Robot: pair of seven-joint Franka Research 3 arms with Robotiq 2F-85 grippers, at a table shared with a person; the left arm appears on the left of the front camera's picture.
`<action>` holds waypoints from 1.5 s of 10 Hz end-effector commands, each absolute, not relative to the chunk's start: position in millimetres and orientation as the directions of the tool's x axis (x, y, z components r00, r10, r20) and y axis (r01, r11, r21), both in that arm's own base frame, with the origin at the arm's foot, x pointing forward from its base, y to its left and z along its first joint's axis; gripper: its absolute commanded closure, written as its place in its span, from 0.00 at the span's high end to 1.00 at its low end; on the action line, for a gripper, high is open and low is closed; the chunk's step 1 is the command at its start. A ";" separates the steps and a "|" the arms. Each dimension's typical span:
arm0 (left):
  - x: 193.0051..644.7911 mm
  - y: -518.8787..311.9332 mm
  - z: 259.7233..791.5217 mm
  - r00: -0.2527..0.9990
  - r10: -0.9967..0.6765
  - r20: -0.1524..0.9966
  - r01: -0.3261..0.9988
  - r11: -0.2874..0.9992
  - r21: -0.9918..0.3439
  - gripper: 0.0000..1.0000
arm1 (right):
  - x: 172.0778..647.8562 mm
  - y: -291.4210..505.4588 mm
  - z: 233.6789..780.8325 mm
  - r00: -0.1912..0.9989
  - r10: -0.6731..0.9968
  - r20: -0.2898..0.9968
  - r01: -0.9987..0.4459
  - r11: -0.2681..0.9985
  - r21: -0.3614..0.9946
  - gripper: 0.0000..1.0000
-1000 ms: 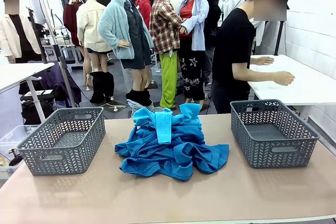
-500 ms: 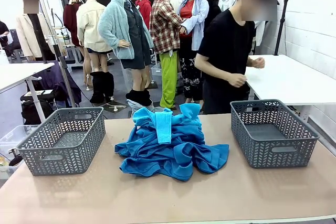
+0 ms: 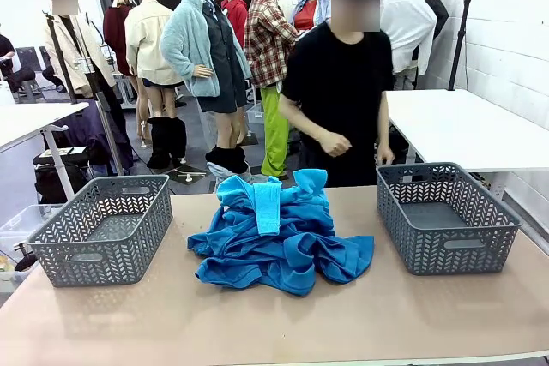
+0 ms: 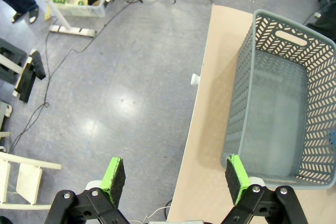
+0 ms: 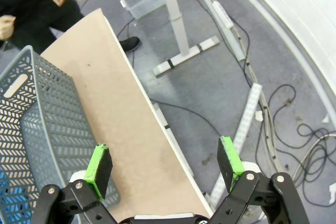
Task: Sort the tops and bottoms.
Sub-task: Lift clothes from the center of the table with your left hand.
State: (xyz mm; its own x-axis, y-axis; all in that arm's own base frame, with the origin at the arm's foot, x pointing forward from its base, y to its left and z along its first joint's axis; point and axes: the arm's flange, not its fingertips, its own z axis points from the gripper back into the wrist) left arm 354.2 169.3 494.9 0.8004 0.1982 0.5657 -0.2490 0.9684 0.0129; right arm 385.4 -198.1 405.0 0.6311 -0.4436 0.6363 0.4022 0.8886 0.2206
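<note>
The beige tabletop (image 3: 429,315) carries a crumpled heap of bright blue cloth shirts (image 3: 274,242) at its middle, between a grey plastic lattice basket (image 3: 111,250) on the left and a second basket (image 3: 446,255) on the right. The left arm's fingers (image 4: 115,176) and the right arm's fingers (image 5: 98,169) gape wide, holding nothing.

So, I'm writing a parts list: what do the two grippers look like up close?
The left gripper and right gripper match: black two-finger linkages with silvery pivot bolts, each finger tipped by a flat, bright green pad.

White brick wall (image 3: 515,32) right; white table (image 3: 463,126) beside it; grey floor (image 4: 105,87), loose cables (image 5: 286,103).
</note>
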 end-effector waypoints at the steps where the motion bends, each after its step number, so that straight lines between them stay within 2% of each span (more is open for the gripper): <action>1: 352.5 170.2 494.1 0.806 0.190 0.560 -0.249 0.968 0.029 1.00 | 385.0 -195.9 408.3 0.633 -0.444 0.635 0.404 0.888 0.218 1.00; 15: 352.5 170.2 494.1 0.806 0.190 0.560 -0.249 0.968 0.029 1.00 | 385.0 -195.9 408.3 0.633 -0.444 0.635 0.404 0.888 0.218 1.00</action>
